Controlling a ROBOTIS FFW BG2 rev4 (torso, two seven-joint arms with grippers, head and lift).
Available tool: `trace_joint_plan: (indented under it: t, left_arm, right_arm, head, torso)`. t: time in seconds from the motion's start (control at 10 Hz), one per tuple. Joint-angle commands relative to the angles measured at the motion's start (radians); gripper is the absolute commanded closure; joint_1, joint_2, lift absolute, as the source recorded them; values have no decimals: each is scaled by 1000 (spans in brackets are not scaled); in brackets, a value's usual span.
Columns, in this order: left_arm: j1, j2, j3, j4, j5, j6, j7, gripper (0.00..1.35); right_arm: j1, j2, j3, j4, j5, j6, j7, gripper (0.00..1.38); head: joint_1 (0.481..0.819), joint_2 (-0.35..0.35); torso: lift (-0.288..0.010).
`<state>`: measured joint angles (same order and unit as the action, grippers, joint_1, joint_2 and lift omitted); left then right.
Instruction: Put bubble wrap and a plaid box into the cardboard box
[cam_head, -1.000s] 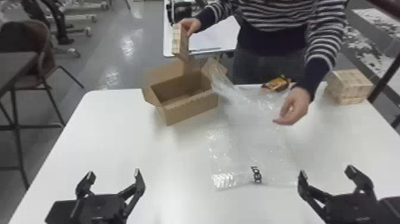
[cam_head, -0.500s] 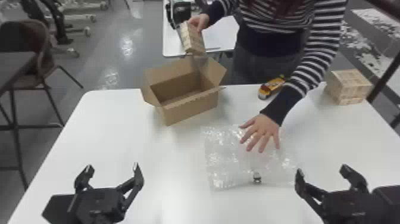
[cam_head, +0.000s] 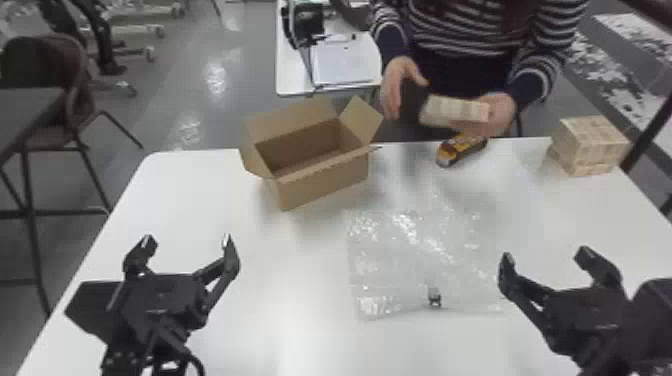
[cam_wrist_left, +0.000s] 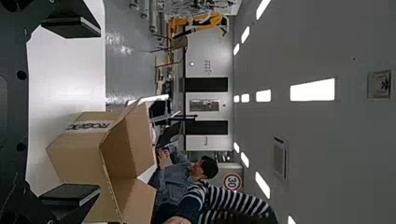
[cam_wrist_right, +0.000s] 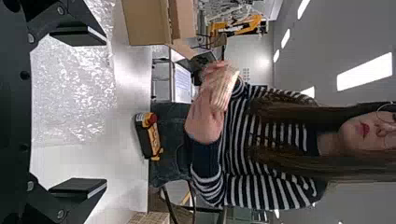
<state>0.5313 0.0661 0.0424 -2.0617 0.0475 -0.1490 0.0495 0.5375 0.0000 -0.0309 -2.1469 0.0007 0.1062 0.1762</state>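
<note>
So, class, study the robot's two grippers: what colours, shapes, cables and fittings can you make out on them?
The left gripper and right gripper are black and angular, each with two jointed fingers. In the wrist views, the fingers end in flat, blocky pads, and round dark holes dot the gripper bodies. A thin black cable curves beside the left one.

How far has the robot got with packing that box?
Nothing looks packed yet: the cardboard box stands open, and the bubble wrap lies spread on the table. The robot's left hand and right hand are open, holding nothing. A person's hands have a small pale box, perhaps the plaid one. Both items seem left to pack.
</note>
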Motion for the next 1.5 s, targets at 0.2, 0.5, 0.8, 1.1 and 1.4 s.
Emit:
trace_joint_plan:
  t: [0.2, 0.5, 0.8, 1.1, 1.4]
  left_arm:
    - [-16, -11, 10, 0, 2, 14, -17, 128]
    - [-17, -31, 24, 0, -5, 25, -19, 128]
    - [-5, -51, 30, 0, -17, 12, -20, 110]
    - [1, -60, 37, 0, -23, 2, -19, 82]
    - [12, -69, 50, 2, -35, -9, -19, 82]
  right_arm:
    - [-28, 0, 5, -1, -8, 29, 12, 217]
    - [-44, -3, 5, 2, -8, 33, 16, 217]
    - [-37, -3, 5, 4, -11, 41, 16, 217]
    - [-30, 0, 5, 5, -1, 12, 11, 217]
    - [-16, 1, 5, 5, 9, -14, -9, 216]
  head:
    - [695, 80]
    - [695, 87]
    - [695, 91]
    - [695, 95]
    - [695, 99]
  torso:
    - [-108]
    - [-108]
    - [-108]
    - [-108]
    - [-108]
